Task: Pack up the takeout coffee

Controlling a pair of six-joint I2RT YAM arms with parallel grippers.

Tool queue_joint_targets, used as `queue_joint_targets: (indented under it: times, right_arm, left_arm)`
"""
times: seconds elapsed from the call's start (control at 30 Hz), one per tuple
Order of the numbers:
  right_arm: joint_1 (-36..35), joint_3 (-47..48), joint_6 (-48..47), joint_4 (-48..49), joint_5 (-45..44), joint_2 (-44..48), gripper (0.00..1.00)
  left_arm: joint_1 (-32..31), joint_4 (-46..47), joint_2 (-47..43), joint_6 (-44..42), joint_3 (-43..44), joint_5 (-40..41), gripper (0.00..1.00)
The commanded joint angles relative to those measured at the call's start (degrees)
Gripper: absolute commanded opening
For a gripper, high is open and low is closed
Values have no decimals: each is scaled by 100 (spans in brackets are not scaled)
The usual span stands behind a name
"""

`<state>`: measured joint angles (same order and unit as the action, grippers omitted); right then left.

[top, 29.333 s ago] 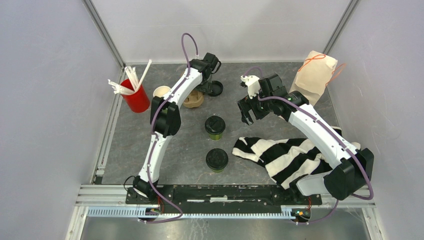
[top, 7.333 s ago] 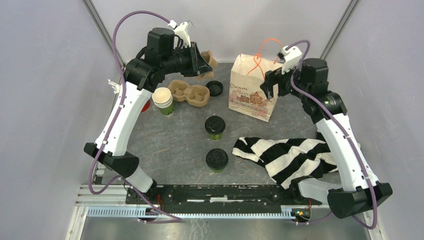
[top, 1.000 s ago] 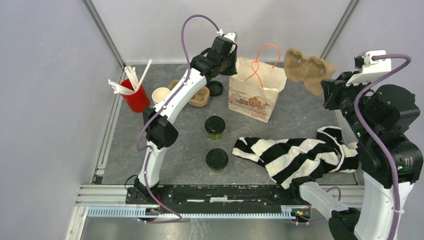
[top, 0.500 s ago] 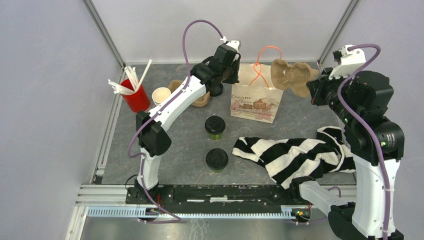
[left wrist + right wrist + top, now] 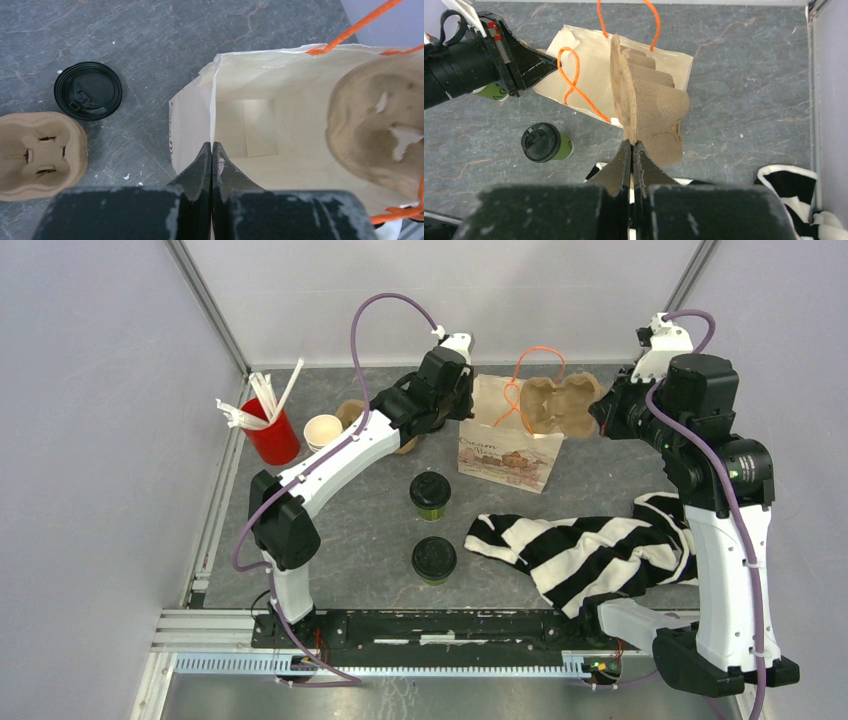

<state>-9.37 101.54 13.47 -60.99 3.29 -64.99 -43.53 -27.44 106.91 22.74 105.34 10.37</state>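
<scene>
Cups stand lidded near the middle of the surface [image 5: 350, 540], well apart from both claws: the far cup [image 5: 430, 494] and, toward the near edge, the near cup [image 5: 434, 559], neither one in the bag [image 5: 510, 445].

I see the bag upright by the middle of the far edge, its mouth open. My left claw [image 5: 212, 150] is pinched tight on the bag's left rim, the paper caught between its fingertips. My right claw [image 5: 632, 147] is clamped on the edge of a carrier [image 5: 649, 107], which hangs on edge at the bag's mouth between the orange handles [image 5: 574, 85]; I cannot tell whether it has passed the rim.

A second carrier [image 5: 40, 155] lies on the surface left of the bag, with a loose lid [image 5: 88, 90] just beside it. An open cup [image 5: 324, 430] and a red cup [image 5: 272, 438] of straws sit toward the far left corner. A striped cloth [image 5: 590, 550] lies toward the near right.
</scene>
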Motion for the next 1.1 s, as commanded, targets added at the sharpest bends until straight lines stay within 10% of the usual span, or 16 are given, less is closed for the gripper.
queue_joint_targets:
  times: [0.0, 1.07]
  right_arm:
    - [4, 118, 598, -174, 167, -195, 0]
    - [1, -2348, 3483, 1930, 677, -590, 0]
  left_arm:
    - [-59, 625, -285, 371, -40, 48, 2]
    - [-246, 580, -496, 561, -367, 128, 2]
